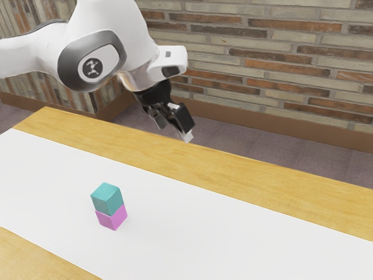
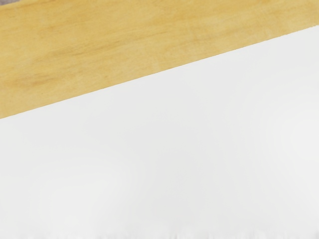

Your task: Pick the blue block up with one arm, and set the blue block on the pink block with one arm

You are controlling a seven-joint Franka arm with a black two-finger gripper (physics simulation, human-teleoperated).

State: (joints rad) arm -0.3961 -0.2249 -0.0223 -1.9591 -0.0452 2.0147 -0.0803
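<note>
The blue block rests squarely on top of the pink block on the white mat, toward the exterior view's lower left. My gripper hangs high above the table's far wooden strip, well up and to the exterior view's right of the stack. Its two black fingers stand apart with nothing between them, so it is open and touches neither block.
The white mat covers the middle of the wooden table. A brick wall runs behind the table. My white arm comes in from the exterior view's upper left.
</note>
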